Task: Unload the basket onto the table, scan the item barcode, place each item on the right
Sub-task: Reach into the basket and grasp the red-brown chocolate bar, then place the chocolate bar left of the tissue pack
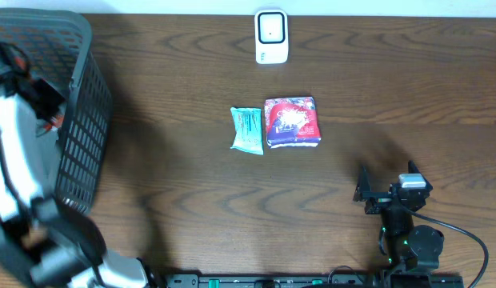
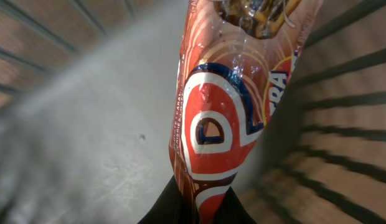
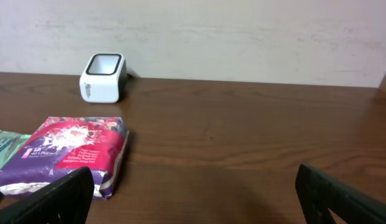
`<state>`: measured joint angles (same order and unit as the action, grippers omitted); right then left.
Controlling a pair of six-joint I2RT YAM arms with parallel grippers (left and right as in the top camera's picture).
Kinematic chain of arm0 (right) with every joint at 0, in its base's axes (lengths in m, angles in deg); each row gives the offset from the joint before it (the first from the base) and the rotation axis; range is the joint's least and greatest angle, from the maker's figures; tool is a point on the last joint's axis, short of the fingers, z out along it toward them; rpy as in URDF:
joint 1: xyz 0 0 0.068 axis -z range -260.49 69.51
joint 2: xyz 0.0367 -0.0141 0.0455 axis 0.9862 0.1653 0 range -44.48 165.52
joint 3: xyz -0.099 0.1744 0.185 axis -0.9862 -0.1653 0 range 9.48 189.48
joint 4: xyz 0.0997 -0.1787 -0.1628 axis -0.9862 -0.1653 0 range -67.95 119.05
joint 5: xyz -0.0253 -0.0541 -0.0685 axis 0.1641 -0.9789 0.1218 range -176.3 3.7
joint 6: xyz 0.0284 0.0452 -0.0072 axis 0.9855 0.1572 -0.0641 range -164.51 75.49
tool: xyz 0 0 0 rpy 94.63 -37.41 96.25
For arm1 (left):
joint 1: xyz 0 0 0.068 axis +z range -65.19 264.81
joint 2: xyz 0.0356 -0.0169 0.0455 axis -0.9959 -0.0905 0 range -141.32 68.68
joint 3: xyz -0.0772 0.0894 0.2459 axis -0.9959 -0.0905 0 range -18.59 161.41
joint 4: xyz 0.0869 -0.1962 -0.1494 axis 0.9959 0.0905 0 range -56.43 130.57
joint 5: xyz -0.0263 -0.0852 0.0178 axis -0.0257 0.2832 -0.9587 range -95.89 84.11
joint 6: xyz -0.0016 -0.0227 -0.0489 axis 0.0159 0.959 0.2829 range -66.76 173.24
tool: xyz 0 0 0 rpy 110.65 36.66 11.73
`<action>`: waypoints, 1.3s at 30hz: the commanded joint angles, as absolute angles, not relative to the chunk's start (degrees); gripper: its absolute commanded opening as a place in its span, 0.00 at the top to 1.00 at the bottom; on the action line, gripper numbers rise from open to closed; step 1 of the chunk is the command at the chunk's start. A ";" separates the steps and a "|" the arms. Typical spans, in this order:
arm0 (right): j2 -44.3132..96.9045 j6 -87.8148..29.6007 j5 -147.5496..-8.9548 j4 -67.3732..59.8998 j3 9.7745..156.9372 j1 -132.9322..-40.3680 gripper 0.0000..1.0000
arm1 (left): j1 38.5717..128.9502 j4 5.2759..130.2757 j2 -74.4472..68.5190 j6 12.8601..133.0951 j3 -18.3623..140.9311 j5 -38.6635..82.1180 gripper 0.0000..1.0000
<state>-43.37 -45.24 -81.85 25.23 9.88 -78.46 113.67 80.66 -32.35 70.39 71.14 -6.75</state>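
Snack packet (image 2: 224,124) pinched by left gripper (image 2: 196,202) inside basket (image 1: 84,128)

Snack packet fills the left wrist view: glossy red-orange wrapper, big white and blue lettering, clear window at the far end with the contents showing through. No barcode visible on this face. Left gripper is clamped tight on the near end of the packet, dark fingers meeting on the wrapper at the bottom edge of the frame. Packet runs straight out from the fingers, over the grey basket floor; can't tell if its far end touches anything. Slatted basket walls rise on both sides.

Overhead: dark mesh basket sits at the table's (image 1: 176,208) left edge, left arm reaching down into it, so the packet is well apart from the scanner (image 1: 271,36). Scanner is a small white box at the far middle of the table. Between it and the near edge lie a purple pack (image 1: 292,122) and a green pack (image 1: 247,130), flat, side by side, touching or nearly so, green one on the left.

Right gripper (image 3: 193,177) is at the near right, jaws spread wide, nothing between them, low over bare wood and facing the purple pack and scanner.
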 commanded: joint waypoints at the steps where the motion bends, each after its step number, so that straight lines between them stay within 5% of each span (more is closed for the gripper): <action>1: -43.50 -46.07 -81.91 24.99 9.77 -78.29 0.01 | 113.87 79.85 -18.23 78.74 72.39 -7.82 0.93; 7: -43.50 -46.07 -81.89 24.99 9.77 -78.29 0.01 | 112.25 76.29 -7.37 84.46 72.39 10.73 0.93; 11: -43.50 -46.07 -81.91 24.99 9.77 -78.29 0.01 | 102.37 73.62 -5.10 84.40 72.39 21.14 0.93; 17: -43.50 -46.07 -81.91 24.99 9.77 -78.29 0.01 | 78.44 78.34 -10.54 73.40 70.88 14.12 0.93; 22: -43.50 -46.07 -81.91 24.99 9.77 -78.29 0.01 | 68.06 85.03 -19.74 68.44 70.88 -0.98 0.93; 39: -43.50 -46.07 -81.91 24.99 9.77 -78.29 0.01 | 66.40 86.06 -46.27 75.00 70.88 -5.27 0.92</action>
<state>-43.37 -45.24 -81.87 25.23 9.88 -78.46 66.31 85.73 -44.79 72.97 70.97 -4.37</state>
